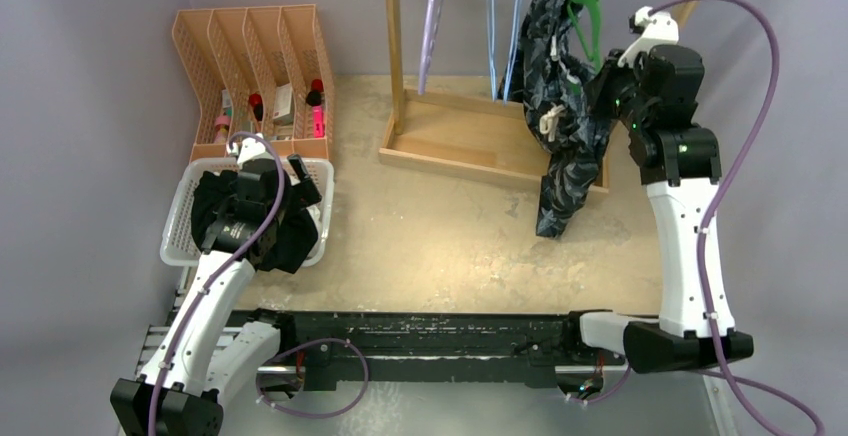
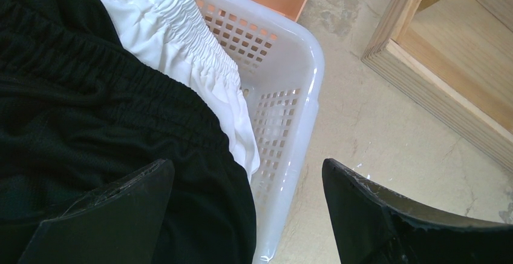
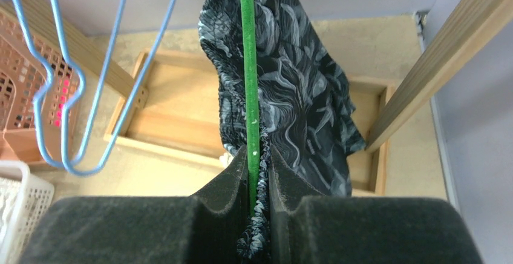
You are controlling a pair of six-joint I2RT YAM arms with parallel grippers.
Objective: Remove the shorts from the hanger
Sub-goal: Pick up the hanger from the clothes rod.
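Note:
Dark blue shorts with a pale pattern (image 1: 565, 146) hang from a green hanger (image 1: 588, 21) on the wooden rack at the back right. My right gripper (image 1: 603, 84) is up beside them. In the right wrist view it (image 3: 259, 155) is shut on the green hanger's bar (image 3: 247, 46) together with the gathered waistband of these shorts (image 3: 296, 94). My left gripper (image 2: 247, 164) is open over the edge of a white basket (image 2: 302, 94), nothing between its fingers. Black shorts (image 2: 91, 112) and white shorts (image 2: 175, 34) lie in that basket.
An orange slotted organizer (image 1: 255, 66) with small items stands behind the basket (image 1: 175, 231). The wooden rack's base frame (image 1: 460, 136) sits at the back centre. Bare blue hangers (image 3: 91, 94) and a purple one (image 1: 435, 16) hang left of the shorts.

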